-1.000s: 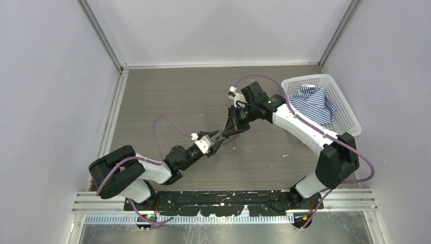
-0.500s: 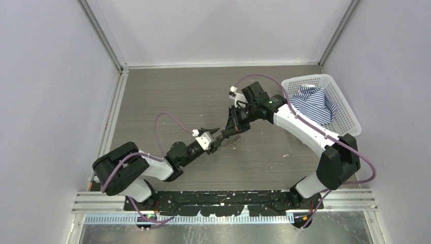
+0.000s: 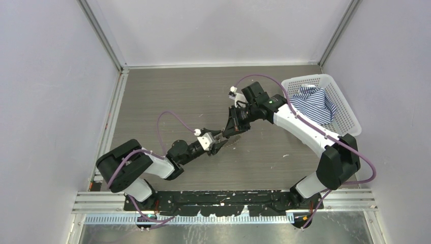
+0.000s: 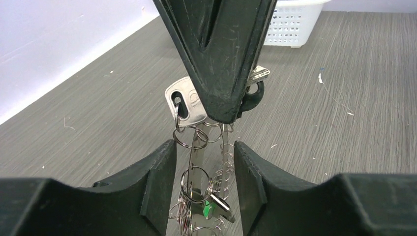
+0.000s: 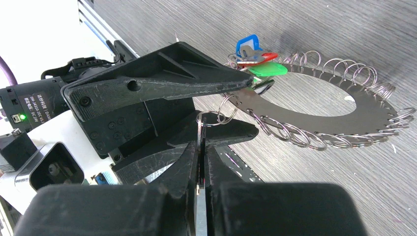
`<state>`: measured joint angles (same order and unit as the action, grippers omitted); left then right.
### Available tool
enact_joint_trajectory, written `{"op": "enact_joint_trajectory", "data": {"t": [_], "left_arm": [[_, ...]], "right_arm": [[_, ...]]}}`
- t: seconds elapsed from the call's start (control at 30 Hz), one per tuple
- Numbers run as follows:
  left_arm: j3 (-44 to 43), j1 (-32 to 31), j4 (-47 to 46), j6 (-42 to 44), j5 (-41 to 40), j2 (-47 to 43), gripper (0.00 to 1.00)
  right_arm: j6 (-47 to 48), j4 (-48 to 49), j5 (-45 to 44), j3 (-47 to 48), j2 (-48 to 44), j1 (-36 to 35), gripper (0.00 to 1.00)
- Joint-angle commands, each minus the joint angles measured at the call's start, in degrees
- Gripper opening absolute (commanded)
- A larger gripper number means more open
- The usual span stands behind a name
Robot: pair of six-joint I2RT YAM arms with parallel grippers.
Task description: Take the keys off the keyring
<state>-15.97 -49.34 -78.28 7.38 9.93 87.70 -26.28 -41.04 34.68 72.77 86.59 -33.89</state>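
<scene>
The keyring (image 5: pixel 314 110) is a flat grey toothed disc edged with several small wire rings; it slants over the table. Blue (image 5: pixel 247 45), red (image 5: pixel 260 58) and green (image 5: pixel 268 70) keys cluster at its far rim. My right gripper (image 5: pixel 200 147) is shut on a thin silver key (image 4: pixel 186 101) that hangs from a small ring on the disc. My left gripper (image 4: pixel 202 147) is open, its fingers (image 4: pixel 157 182) standing on either side of the edge-on keyring (image 4: pixel 223 167) with gaps showing. From above, both grippers meet at mid-table (image 3: pixel 223 138).
A white basket (image 3: pixel 325 81) holding a striped shirt (image 3: pixel 312 101) stands at the back right, and its corner (image 4: pixel 292 24) shows in the left wrist view. White specks dot the grey wood-grain table (image 3: pixel 167 96). Walls close in the left, back and right.
My left gripper's jaws have spread a little wider around the keyring, and the left arm's elbow has shifted slightly right. The right arm and its key have stayed put.
</scene>
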Motion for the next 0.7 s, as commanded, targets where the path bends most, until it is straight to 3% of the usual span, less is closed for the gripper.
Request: {"op": "enact_joint_trajectory", "data": {"t": [0.0,0.67], "left_arm": [[-2.0,0.3,-3.7,0.2,-0.1,0.7,0.48],[-2.7,0.3,-3.7,4.1,0.4,1.7,0.42]], "right_arm": [[-0.3,1.1,2.2,3.3,-3.3,0.1,0.01],[-0.5,0.3,2.5,4.6,-4.3,0.1,0.01]]}}
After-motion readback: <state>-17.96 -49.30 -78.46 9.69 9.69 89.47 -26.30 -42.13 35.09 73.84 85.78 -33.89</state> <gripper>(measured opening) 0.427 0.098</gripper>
